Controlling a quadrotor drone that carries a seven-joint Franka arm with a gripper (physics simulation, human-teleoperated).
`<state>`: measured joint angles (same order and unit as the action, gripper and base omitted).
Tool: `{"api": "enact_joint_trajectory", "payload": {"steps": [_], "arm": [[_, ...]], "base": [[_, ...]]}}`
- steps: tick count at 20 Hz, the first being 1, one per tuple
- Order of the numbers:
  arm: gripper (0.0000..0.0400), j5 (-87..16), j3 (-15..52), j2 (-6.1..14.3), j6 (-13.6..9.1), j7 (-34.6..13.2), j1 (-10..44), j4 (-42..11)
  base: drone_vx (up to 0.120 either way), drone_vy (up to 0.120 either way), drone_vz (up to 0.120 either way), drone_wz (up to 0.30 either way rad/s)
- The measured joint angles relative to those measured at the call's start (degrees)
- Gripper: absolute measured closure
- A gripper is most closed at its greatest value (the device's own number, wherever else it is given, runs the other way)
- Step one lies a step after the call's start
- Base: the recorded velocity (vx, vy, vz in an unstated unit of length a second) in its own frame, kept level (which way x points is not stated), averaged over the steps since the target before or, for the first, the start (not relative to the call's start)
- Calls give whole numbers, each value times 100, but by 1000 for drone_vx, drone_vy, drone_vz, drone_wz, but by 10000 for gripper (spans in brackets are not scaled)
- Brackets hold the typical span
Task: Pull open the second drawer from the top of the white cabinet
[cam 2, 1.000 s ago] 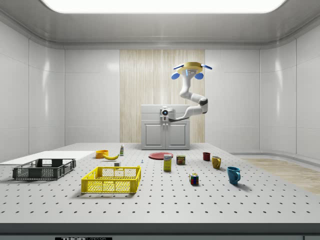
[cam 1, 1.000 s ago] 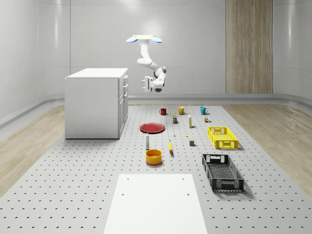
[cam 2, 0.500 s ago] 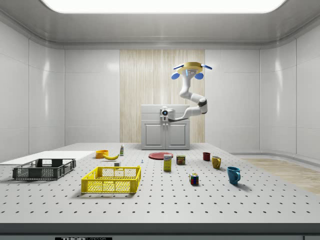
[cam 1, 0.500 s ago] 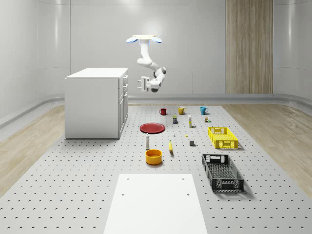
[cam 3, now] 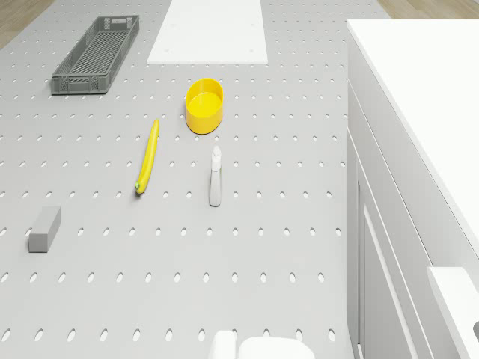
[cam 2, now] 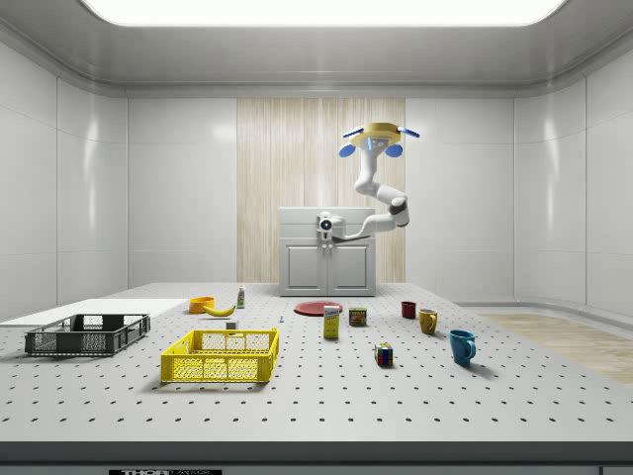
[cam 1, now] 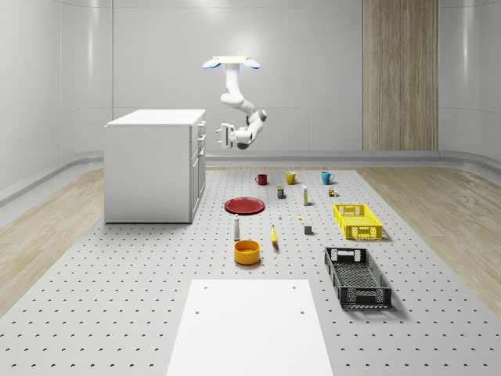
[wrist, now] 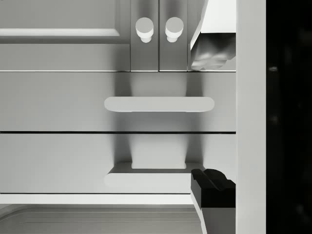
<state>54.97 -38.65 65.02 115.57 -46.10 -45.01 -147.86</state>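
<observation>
While the drone point(cam 1: 229, 63) hovers high beside the white cabinet point(cam 1: 155, 164), on its drawer-front side, the gripper point(cam 1: 215, 135) sits just off the upper drawers. From the side, the gripper point(cam 2: 323, 224) overlaps the cabinet's point(cam 2: 327, 252) top front. At the wrist, one dark fingertip point(wrist: 212, 187) is near a drawer handle point(wrist: 159, 104); finger spread cannot be told.

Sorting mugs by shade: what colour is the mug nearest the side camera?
Blue mug, clearest in the side view.
</observation>
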Motion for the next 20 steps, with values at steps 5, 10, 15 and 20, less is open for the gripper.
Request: {"api": "enact_joint_trajectory", "payload": {"steps": [5,10,15,20], "arm": [[100,151,189,-98,70,-91,-62,141],[100,411,424,-232,275,-38,-161,153],[100,686,643,-381,476,61,-252,147],[100,926,819,-520,619,162,-310,150]], "base": [[0,0,0,0],[0,0,0,0],[0,0,0,0],[0,0,0,0]]}}
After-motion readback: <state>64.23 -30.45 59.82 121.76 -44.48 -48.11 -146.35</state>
